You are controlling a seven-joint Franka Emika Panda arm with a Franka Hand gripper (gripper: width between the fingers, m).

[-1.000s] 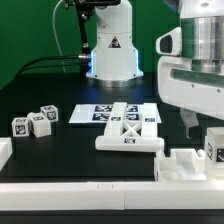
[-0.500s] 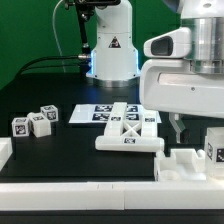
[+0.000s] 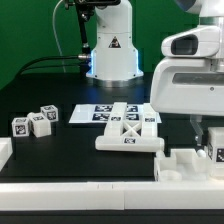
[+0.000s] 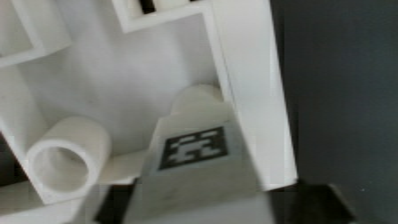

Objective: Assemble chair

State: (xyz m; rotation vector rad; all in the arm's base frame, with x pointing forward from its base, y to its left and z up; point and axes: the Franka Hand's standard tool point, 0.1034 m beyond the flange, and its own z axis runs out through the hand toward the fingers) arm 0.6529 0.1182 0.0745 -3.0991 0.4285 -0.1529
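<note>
Over the black counter (image 3: pixel 60 150), at the exterior view's right, the white robot arm's pincer (image 4: pixel 214 203) straddles a white plastic tagged chair part (image 4: pixel 199 140) beside a round white peg (image 4: pixel 63 160). It cannot be told whether the jaws grip it. The white X-braced chair panel (image 3: pixel 128 135) lies mid-counter.

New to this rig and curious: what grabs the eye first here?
The arm, bulky and white, fills the exterior view's right, above a tagged part. Mid-table lies an X-braced panel, by the marker board, with three tagged blocks at the exterior view's left.
</note>
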